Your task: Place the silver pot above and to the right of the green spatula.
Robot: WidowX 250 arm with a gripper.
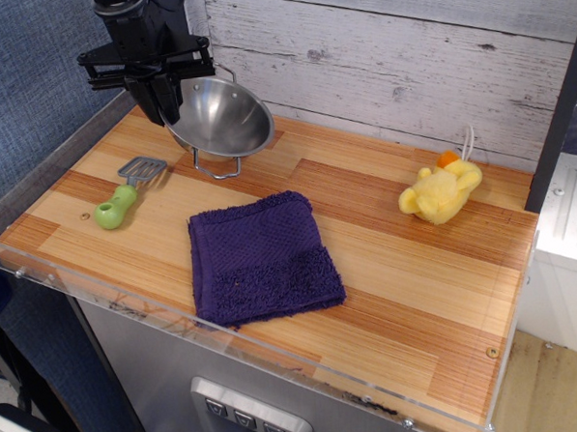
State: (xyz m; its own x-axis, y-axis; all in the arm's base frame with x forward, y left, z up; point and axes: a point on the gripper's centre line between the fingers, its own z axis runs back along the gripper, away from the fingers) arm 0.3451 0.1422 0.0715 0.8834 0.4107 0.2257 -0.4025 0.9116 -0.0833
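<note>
Black pincer (161, 99) pinching left rim of the shiny round stainless-steel silver pot (220, 118), pot tilted, opening facing the camera, one wire loop handle hanging at its low edge near the wooden counter (397, 259); contact unclear. Small lime-green-handled green spatula (125, 194) with grey slotted head lies flat, down-left of the pot, long axis running lower-left to upper-right. Pot already sits up-right of it, so likely only lowering and release remain. Purple terry towel (262, 256) mid-counter, yellow plush duck (442, 190) far right, both apart.
</note>
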